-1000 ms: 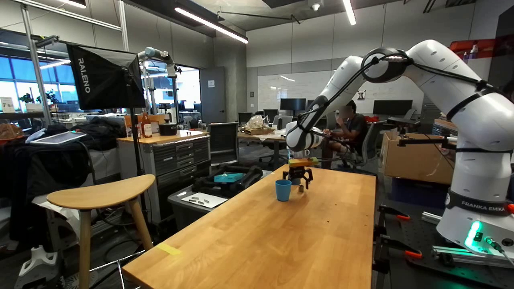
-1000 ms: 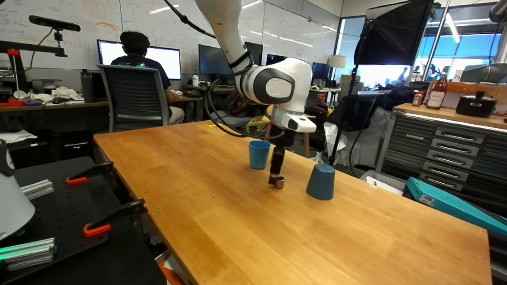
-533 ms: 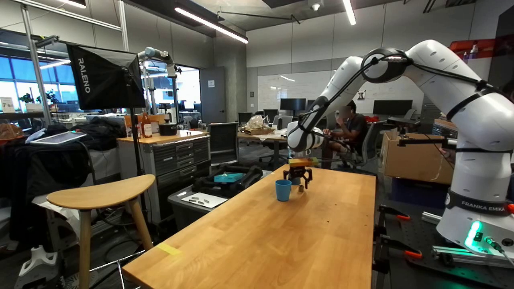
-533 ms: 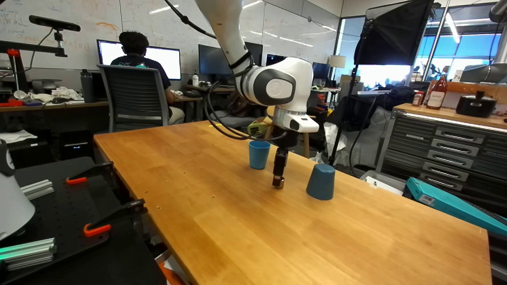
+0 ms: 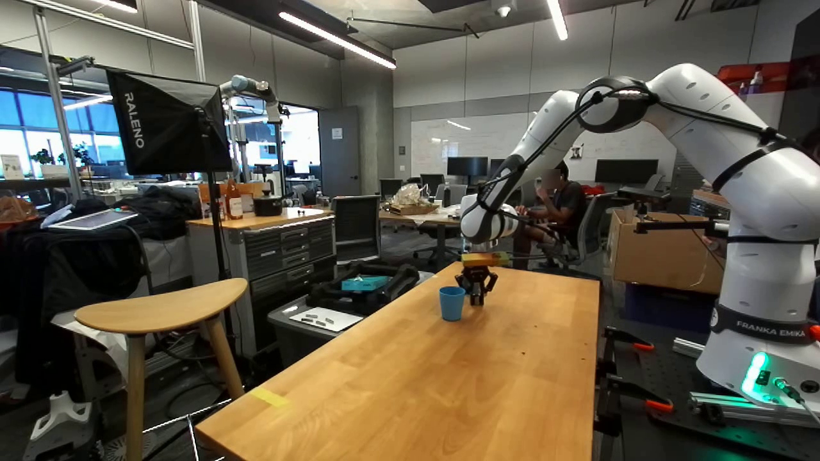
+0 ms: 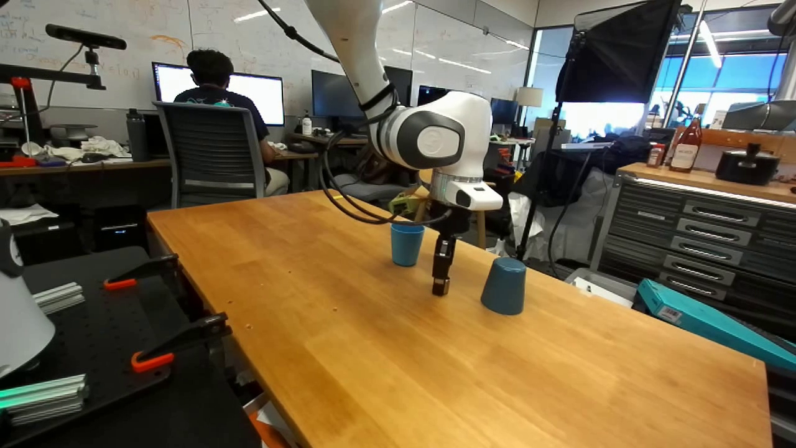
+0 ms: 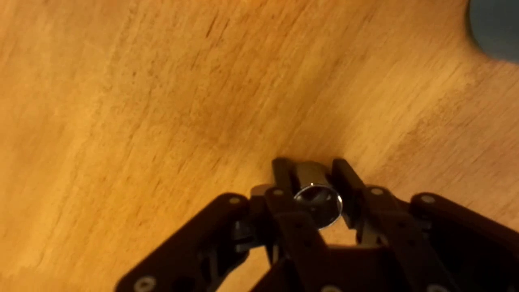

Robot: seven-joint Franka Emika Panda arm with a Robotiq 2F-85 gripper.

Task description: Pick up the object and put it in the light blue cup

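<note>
A small metallic cylinder (image 7: 320, 207), the object, stands between the fingers in the wrist view, its shiny round end facing the camera. My gripper (image 7: 313, 174) is shut on it, one dark finger on each side. In both exterior views the fingertips are down at the table top, and the fingers largely hide the cylinder. The light blue cup (image 6: 407, 246) stands upright with its mouth up, a short way from my gripper (image 6: 441, 287). From the opposite side, the same cup (image 5: 451, 304) appears just left of the gripper (image 5: 476, 299).
A darker blue cup (image 6: 504, 286) sits upside down on the wooden table (image 6: 348, 348), close to the gripper on its other side. Part of a blue-grey cup (image 7: 496, 28) shows at the wrist view's top corner. Black clamps (image 5: 631, 384) line the table edge near the robot base.
The fingers have come together from wide apart onto the small cylinder. The wrist has shifted slightly. Both cups have stayed where they were.
</note>
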